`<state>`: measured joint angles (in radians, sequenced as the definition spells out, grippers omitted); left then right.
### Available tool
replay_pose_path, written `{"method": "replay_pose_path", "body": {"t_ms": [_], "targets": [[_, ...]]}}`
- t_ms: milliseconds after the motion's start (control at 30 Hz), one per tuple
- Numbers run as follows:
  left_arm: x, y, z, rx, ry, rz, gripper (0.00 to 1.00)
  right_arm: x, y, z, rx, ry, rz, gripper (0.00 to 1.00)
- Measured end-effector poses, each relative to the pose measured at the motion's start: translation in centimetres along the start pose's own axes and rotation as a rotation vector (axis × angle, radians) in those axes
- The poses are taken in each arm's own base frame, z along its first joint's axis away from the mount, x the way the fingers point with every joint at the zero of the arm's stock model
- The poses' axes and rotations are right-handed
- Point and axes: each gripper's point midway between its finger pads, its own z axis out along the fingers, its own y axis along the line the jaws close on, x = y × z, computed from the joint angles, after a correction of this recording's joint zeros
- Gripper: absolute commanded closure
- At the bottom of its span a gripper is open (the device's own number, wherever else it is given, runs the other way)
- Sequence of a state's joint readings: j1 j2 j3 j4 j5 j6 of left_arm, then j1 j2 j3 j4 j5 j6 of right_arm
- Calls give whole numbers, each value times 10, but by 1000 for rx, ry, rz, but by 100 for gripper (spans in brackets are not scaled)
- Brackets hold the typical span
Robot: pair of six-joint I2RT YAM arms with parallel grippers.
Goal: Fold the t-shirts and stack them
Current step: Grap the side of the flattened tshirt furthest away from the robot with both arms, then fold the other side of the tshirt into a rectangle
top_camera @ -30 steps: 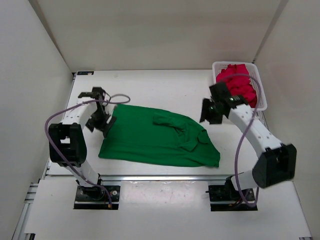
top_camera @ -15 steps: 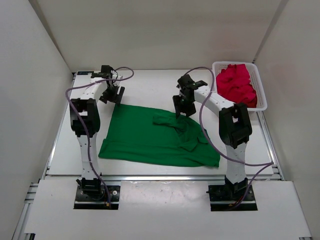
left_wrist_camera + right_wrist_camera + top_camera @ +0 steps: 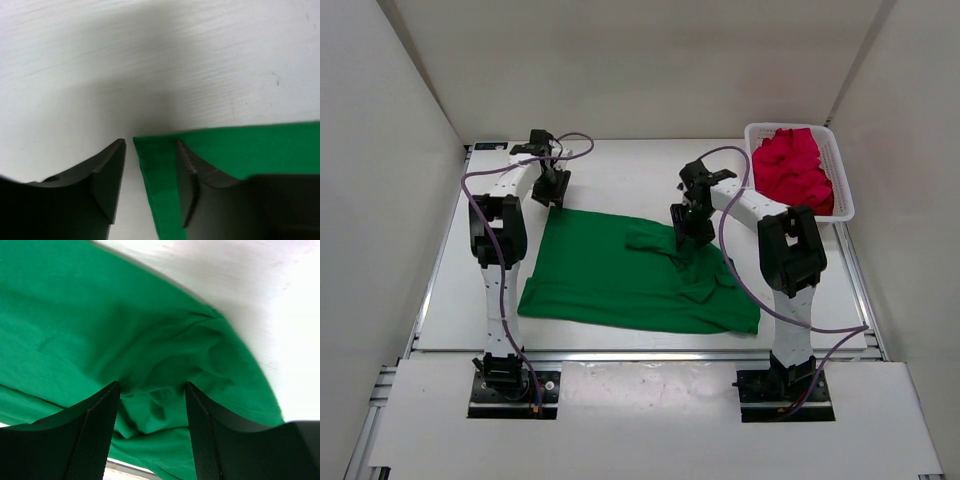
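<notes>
From above we see the whole layout: the green t-shirt (image 3: 610, 275) lies spread in the middle of the white table (image 3: 620, 175), and the red t-shirts (image 3: 795, 165) sit heaped in the white mesh basket (image 3: 756, 135) at the far right corner. Only the wrist views show the fingers close up. The left gripper (image 3: 150, 155) stands parted around the shirt's far left corner, with cloth between its jaws but not pinched. The right gripper (image 3: 152, 390) is spread wide over a bunched fold near the shirt's far edge. The green cloth is mostly flat, with a rumpled ridge right of centre. Its long axis runs left to right, sloping toward the near right; we cannot tell which end holds the collar
</notes>
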<state>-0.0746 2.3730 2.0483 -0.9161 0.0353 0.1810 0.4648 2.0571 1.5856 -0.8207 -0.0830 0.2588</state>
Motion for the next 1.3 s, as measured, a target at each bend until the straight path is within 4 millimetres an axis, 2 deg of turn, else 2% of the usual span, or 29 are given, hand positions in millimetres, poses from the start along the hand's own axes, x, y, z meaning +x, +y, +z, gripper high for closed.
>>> {"method": "replay_pose_path", "body": {"t_ms": [33,67,133,167,267,400,567,633,800,900,1033,1200,1267,1300], "targets": [[1,-2,1,10,4,1,57,0,1,0,-4,1,-1,42],[3,-4,2,22,11,4,69,0,2,0,-9,2,0,43],[8,-8,5,41,28,8,92,1,5,0,-20,5,1,60],[11,-9,5,45,35,17,98,1,5,0,-26,5,5,64],[11,-10,5,46,37,25,100,-1,2,-1,-34,7,32,99],[13,-11,4,48,40,35,100,-4,-6,-1,-36,5,70,100],[27,-12,-4,51,66,56,100,-6,-19,-10,-30,-14,102,100],[38,-12,-10,48,84,72,100,-4,-26,-22,-31,-36,115,100],[64,-14,-32,23,112,134,100,-7,-46,-68,-37,-145,161,100],[72,-17,-50,-1,99,175,100,-10,-56,-86,-36,-193,187,100],[70,-20,-73,-31,51,217,100,-2,-65,-90,-30,-203,207,100],[70,-16,-88,-75,15,261,100,20,-70,-84,-23,-165,222,100],[77,-16,-90,-95,19,286,100,28,-73,-78,-19,-144,230,79],[82,-18,-90,-102,23,303,100,32,-75,-76,-15,-131,237,74]]}}
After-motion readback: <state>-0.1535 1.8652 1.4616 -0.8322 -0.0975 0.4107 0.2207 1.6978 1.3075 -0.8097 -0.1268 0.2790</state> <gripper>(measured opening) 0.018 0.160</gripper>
